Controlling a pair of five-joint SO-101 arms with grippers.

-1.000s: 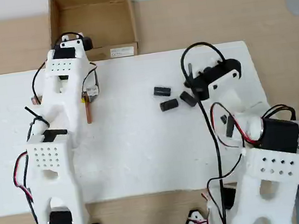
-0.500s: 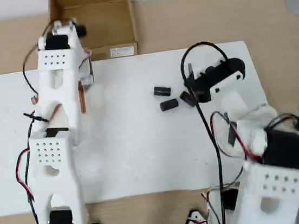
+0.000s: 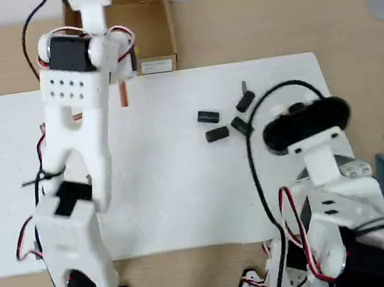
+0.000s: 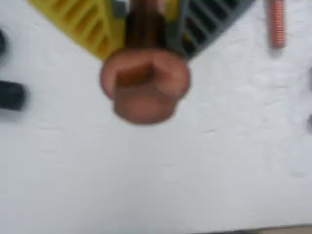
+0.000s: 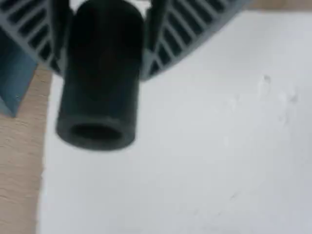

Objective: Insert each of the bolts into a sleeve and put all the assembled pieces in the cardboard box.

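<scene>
White foam sheet [image 3: 185, 200] covers most of the wooden table [image 3: 247, 24] in front of us. The cardboard box [image 3: 146, 26] sits on the wood just beyond the sheet's far edge, open side up.

We see the left arm stretched out toward that box. Its left gripper [image 4: 144, 41] is clenched on a copper-coloured bolt [image 4: 145, 85]. The yellow finger [image 4: 83, 24] presses one side of the shank and the grey finger [image 4: 209, 19] the other, and the broad head points at the wrist camera. From above, we find this bolt sticking out of the fingers over the far strip of the sheet, close to the box's near wall but outside it. A second bolt [image 4: 276, 24] lies flat on the sheet, apart from the held one.

At the sheet's right side stands the right arm. Its right gripper [image 5: 105, 27] is closed around a black sleeve [image 5: 100, 78], with slatted fingers [image 5: 185, 34] squeezing it from both sides. The sleeve's open bore faces the wrist camera, and it hangs over the white sheet, inside its edge. We note that the held bolt and the held sleeve are well apart.

Loose sleeves [image 3: 208, 117] lie in a small cluster on the sheet between the two arms, nearer the right arm.
</scene>
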